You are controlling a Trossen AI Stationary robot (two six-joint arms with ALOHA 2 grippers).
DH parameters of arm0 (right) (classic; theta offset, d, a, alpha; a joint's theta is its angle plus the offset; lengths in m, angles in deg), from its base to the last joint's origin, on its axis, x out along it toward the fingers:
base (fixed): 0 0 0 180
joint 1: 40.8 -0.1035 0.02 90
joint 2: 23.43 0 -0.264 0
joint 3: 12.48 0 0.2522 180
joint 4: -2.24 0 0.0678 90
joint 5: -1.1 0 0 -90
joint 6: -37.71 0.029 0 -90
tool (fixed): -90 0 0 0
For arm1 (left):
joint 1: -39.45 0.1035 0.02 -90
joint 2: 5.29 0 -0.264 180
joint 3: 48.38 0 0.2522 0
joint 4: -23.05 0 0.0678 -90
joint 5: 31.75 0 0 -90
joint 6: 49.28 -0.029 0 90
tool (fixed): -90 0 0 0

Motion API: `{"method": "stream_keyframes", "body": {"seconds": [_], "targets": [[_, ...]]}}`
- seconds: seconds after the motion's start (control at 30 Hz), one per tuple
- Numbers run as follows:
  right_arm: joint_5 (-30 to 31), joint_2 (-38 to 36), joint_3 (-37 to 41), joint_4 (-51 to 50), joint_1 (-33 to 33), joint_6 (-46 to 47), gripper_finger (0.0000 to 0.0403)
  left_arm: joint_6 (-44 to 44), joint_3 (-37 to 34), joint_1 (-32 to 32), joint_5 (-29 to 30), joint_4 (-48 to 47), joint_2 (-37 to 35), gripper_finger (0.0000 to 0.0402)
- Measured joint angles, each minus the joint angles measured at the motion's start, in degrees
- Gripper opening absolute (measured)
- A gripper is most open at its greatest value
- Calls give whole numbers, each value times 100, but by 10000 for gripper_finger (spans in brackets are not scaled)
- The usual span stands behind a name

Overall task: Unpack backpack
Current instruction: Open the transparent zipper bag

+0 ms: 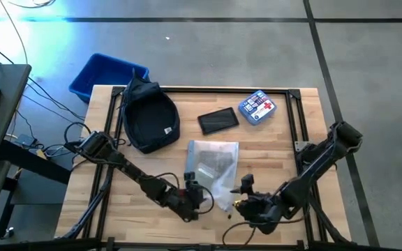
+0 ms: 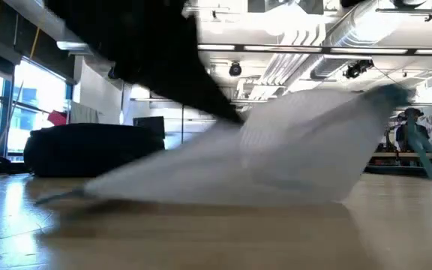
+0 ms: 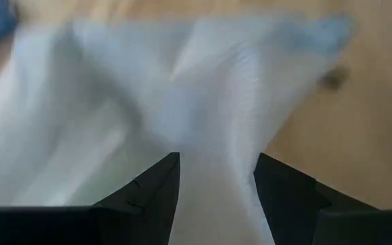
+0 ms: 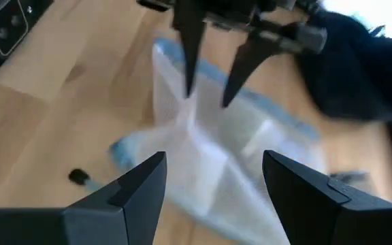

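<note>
Wooden table (image 1: 285,150) on a black frame, grey floor all round, and a bright blue bin (image 1: 107,74) sitting just off the far left corner. The backpack (image 1: 149,117) lies flat on the far left part of the tabletop, well clear of both sets of fingers; from table height it's a dark lump (image 2: 88,150) in the background.

The action is at the near edge. The left gripper (image 1: 199,197) has its fingers (image 3: 156,187) either side of a bunched fold of a clear plastic bag (image 1: 213,167), and the plastic runs right between them, but it isn't pinched there. The rest of the bag spreads away from those fingertips toward the middle of the table. The right gripper (image 1: 241,197) sits just beside it, fingers (image 4: 141,180) spread wide apart with nothing between them, and the bag's corner lies just ahead of the tips. A small dark bit (image 4: 78,176) lies on the wood near that left-hand finger.

Beyond the bag: a flat black case (image 1: 218,120) and a rectangular first-aid tin (image 1: 257,107).
</note>
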Motion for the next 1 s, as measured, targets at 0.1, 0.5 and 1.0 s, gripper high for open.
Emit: {"method": "stream_keyframes", "body": {"seconds": [0.1,0.5,1.0], "targets": [[-301,235,250,208,-19,94,227,722,-1,30,36,-1220,-17,165],[669,1462,875,3735,138,-2414,226,1275,228,-437,-31,-1680,-441,165],[839,1768,822,3969,494,-2289,35,-1505,275,-597,108,609,290,165]]}}
